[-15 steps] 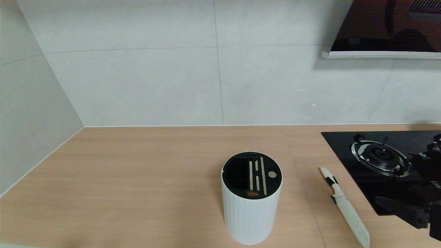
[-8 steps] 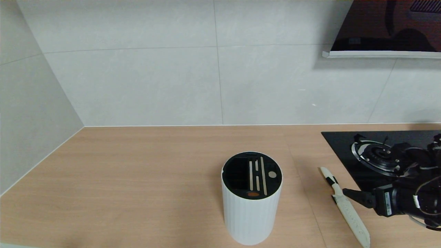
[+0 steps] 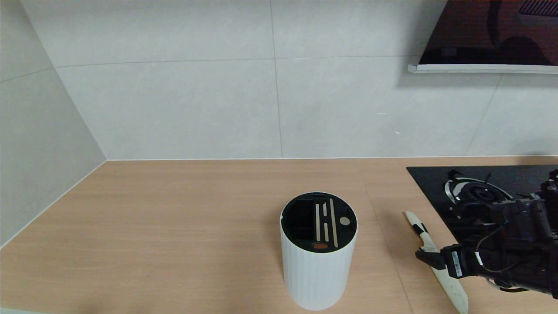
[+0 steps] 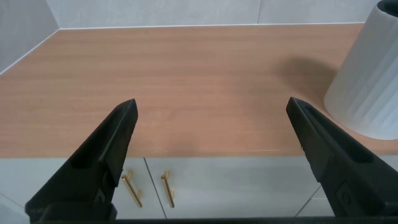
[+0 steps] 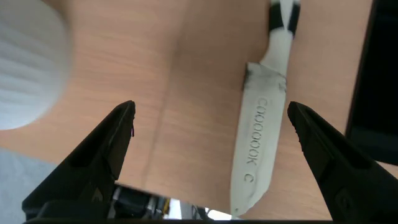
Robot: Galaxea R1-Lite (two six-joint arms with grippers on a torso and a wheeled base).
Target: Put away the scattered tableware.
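The right gripper (image 5: 210,112) hangs wide open over the cream-white knife (image 5: 258,149), a lettered blade with a black-banded handle. It lies flat on the light wooden counter (image 3: 174,226), between the white ribbed cylinder holder (image 3: 318,270) and the glossy black stove (image 3: 431,183). The left gripper (image 4: 211,106) also gapes wide.

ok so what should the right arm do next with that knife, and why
Probably shift the right gripper sideways to centre it on the knife, then lower it before closing. Its fingers are open and straddle the knife, which lies flat on the counter but sits much nearer one finger than the other; nothing is held yet.
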